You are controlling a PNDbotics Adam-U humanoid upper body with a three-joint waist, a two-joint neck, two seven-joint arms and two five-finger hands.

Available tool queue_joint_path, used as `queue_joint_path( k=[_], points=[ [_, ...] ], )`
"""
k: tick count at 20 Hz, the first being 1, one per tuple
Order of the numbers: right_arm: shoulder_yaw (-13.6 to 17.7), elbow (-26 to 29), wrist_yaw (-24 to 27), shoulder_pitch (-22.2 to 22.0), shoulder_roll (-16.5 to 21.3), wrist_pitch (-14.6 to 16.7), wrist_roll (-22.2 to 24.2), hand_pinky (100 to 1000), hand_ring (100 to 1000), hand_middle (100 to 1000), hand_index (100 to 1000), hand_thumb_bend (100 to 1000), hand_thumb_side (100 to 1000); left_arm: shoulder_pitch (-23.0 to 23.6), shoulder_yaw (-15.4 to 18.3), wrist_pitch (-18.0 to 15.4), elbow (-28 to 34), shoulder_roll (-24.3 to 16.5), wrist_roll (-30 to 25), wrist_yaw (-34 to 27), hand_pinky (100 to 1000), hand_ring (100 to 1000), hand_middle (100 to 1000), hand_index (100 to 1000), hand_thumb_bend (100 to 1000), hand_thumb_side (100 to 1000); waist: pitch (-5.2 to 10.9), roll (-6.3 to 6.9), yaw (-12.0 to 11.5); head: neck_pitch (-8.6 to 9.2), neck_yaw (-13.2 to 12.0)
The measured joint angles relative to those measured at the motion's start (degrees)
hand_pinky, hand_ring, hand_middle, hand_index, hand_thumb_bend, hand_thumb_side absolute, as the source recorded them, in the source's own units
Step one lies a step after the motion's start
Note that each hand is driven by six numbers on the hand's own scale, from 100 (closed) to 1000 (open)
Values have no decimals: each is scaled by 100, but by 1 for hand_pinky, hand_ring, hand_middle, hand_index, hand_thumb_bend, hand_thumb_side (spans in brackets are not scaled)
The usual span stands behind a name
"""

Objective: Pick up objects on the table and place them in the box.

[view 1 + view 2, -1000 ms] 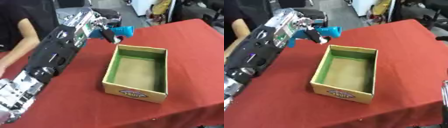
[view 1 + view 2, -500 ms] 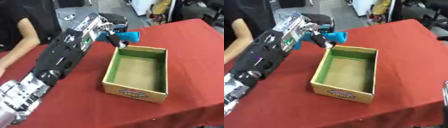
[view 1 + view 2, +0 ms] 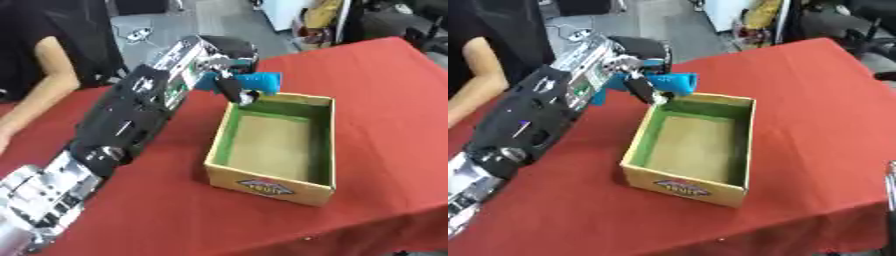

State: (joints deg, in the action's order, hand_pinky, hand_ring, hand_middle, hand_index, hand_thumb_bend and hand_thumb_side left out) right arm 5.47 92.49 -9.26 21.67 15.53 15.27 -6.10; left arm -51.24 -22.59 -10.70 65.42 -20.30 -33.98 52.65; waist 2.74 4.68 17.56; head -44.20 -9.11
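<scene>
Over the box (image 3: 317,145) rim, left hand (image 3: 229,64) fingers (image 3: 238,93) seemingly curl around a blue object (image 3: 261,82).

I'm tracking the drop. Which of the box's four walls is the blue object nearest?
The far short wall, opposite the labelled front wall. The left hand holds the blue object at that wall's left corner.

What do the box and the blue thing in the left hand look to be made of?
The box looks like matte cardboard: tan floor, green-lined walls, printed label in front. The blue object, held in the left hand, seems smooth plastic with an even colour, though that is uncertain.
</scene>
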Motion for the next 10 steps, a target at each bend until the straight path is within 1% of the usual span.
queue_joint_path(
  k=[10],
  points=[
    [-1,1,0,24,-1,-3,25,600,803,822,993,411,1000,127,-62,-115,-31,148,181,60,261,100,100,100,100,370,-31,0,10,0,0]
  ],
)
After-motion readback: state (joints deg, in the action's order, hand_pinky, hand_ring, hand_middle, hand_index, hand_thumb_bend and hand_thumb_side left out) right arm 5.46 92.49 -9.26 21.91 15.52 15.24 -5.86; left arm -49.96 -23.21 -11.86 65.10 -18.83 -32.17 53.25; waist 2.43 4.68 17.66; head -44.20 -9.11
